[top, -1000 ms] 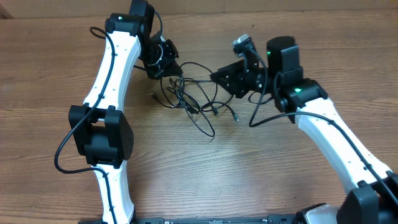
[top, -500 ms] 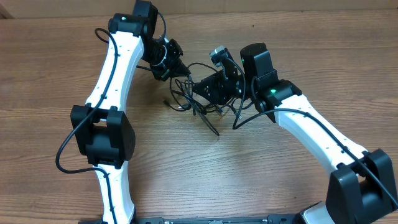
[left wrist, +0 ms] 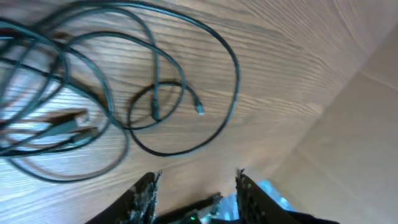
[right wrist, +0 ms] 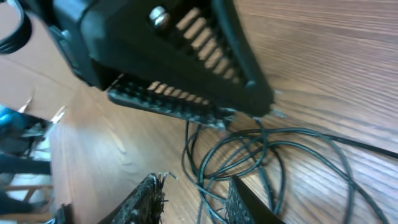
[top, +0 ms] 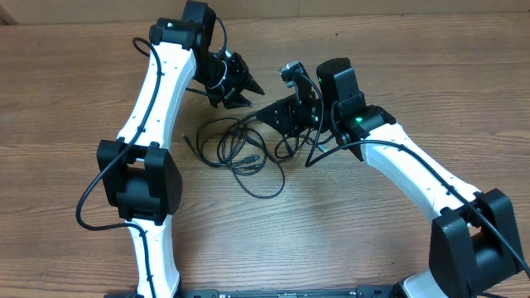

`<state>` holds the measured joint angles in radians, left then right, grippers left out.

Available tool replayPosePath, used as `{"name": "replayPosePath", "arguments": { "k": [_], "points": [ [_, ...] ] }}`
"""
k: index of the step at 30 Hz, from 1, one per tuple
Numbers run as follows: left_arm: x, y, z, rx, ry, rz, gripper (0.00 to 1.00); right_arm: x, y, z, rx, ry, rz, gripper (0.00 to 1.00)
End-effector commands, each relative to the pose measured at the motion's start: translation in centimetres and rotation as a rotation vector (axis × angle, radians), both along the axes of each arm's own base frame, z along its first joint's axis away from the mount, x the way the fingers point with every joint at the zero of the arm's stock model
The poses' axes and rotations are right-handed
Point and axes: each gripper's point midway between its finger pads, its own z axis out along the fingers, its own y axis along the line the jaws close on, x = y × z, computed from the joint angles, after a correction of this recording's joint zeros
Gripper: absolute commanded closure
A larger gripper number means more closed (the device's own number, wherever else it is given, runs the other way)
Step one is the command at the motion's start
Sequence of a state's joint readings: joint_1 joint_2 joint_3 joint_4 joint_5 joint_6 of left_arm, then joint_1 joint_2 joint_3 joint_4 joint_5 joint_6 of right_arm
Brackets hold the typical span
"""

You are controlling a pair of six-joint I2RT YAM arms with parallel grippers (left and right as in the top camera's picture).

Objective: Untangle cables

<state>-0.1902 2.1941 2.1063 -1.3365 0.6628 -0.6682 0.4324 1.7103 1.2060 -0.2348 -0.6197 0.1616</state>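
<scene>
1. Cables (top: 236, 147): nearest to me. A loose heap of thin black loops lies flat on the table (top: 348, 232), with a plug end poking out at its left edge. Strands cross in several places, so I log it as tangled.
2. Right gripper (right wrist: 194, 188): hovering above the heap's right edge, fingers apart. I see no strand pinched.
3. Left gripper (left wrist: 196, 180): farthest, hanging just beyond the heap, partly open and empty.

Step in hand, as I judge it: between grasps, choosing a strand. The next move calls for one claw to pin the heap. The other should close on a free plug end and draw it outward slowly, so the loops don't cinch.
</scene>
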Motion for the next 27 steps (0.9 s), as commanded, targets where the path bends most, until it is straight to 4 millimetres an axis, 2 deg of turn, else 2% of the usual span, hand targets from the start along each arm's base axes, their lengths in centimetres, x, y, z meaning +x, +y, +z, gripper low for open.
{"name": "replayPosePath", "arguments": {
  "k": [1,5,8,11,16,19,22,24,27],
  "points": [
    [0.2,2.2,-0.8,0.189,-0.08,-0.044,0.55,1.3,-0.8,-0.3,-0.044,-0.005,-0.079,0.67],
    [-0.6,6.2,-2.5,0.432,-0.046,-0.033,0.52,2.4,-2.3,-1.4,-0.103,0.028,-0.202,0.67],
    [-1.1,7.9,-2.8,0.526,-0.026,-0.034,0.52,3.3,-3.9,-2.4,-0.169,0.035,-0.304,0.67],
    [-1.5,9.0,-3.0,0.598,-0.015,-0.039,0.53,3.3,-4.1,-3.0,-0.182,0.043,-0.311,0.66],
    [-1.8,8.0,-3.3,0.582,-0.01,-0.06,0.52,3.3,-4.1,-4.5,-0.204,0.073,-0.31,0.63],
    [-2.1,7.2,-3.4,0.584,-0.024,-0.117,0.51,3.9,-5.1,-6.0,-0.251,0.095,-0.375,0.62],
    [-2.4,6.1,-3.7,0.584,-0.042,-0.172,0.43,4.3,-6.4,-7.5,-0.311,0.111,-0.443,0.59],
    [-2.6,5.6,-3.8,0.591,-0.051,-0.194,0.41,4.5,-6.9,-7.8,-0.333,0.108,-0.464,0.59],
    [-2.9,5.9,-4.3,0.643,-0.05,-0.212,0.41,4.6,-7.4,-8.0,-0.357,0.104,-0.486,0.58]
  ]
}}
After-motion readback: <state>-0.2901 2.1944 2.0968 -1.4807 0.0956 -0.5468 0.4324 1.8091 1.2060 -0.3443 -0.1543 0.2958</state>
